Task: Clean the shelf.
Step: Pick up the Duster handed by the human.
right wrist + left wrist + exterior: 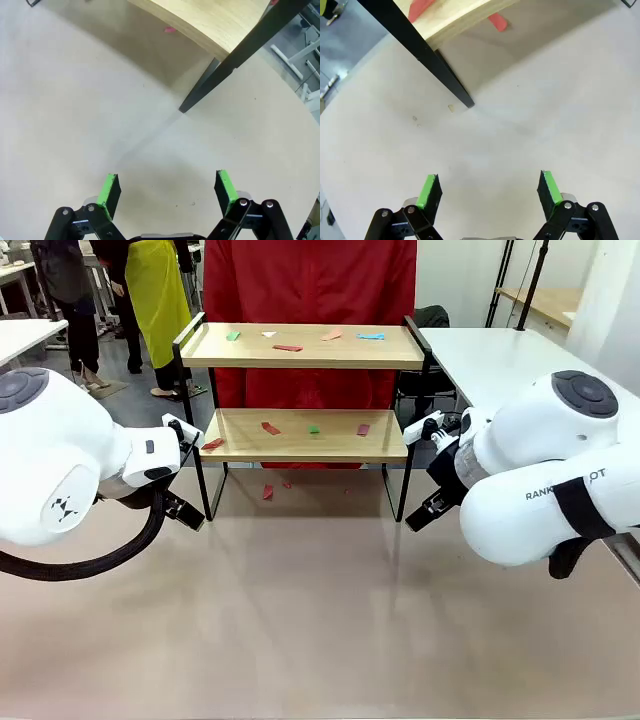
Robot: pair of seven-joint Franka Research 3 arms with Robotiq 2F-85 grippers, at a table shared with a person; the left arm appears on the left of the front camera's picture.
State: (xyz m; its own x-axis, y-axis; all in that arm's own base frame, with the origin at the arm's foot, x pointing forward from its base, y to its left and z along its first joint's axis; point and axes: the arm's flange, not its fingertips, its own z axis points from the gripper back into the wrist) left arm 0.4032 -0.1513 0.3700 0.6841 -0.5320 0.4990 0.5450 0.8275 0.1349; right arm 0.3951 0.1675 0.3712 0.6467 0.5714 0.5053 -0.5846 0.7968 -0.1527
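Observation:
The shelf stands at the far middle of the beige table, two wooden boards in a black frame. Several small coloured scraps lie on both boards, with red ones on the table under it. My left gripper hangs open above bare table near the shelf's front left leg; a red scrap lies beyond the leg. My right gripper is open too, over bare table near the front right leg. Both arms flank the shelf in the front view, and neither holds anything.
A person in a red top stands right behind the shelf. White tables sit at the far right and far left. Open beige tabletop spreads in front of the shelf.

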